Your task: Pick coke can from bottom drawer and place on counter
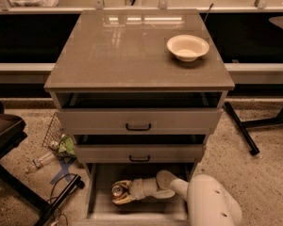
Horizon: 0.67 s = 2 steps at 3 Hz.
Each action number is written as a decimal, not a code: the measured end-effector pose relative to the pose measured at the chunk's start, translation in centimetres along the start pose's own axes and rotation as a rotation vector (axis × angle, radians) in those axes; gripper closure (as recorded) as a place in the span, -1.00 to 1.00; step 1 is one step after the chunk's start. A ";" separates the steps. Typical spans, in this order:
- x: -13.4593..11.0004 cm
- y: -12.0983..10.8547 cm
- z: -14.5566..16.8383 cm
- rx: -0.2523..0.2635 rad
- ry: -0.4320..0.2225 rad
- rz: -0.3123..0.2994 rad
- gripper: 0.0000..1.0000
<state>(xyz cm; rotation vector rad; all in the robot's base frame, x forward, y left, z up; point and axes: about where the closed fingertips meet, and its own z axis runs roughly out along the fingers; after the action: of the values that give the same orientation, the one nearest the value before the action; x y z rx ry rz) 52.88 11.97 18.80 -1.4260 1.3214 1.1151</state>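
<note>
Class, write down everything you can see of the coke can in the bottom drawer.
The coke can is small, with its silver top facing up and a little red side showing. It stands upright on the floor of the open bottom drawer, left of centre. The tool reaches in from the right, up against it; whether it grips is unclear.

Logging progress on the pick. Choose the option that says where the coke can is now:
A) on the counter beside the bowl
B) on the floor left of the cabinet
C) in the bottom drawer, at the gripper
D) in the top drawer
C: the coke can sits in the open bottom drawer with the gripper right at it, while the counter carries the bowl and no can.
</note>
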 end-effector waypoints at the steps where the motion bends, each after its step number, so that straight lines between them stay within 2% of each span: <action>1: 0.0 0.1 0.2 -0.004 -0.002 0.001 0.67; 2: -0.1 0.3 0.5 -0.007 -0.004 0.002 1.00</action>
<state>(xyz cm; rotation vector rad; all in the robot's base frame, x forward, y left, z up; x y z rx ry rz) 52.59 12.41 18.76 -1.4270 1.3178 1.1246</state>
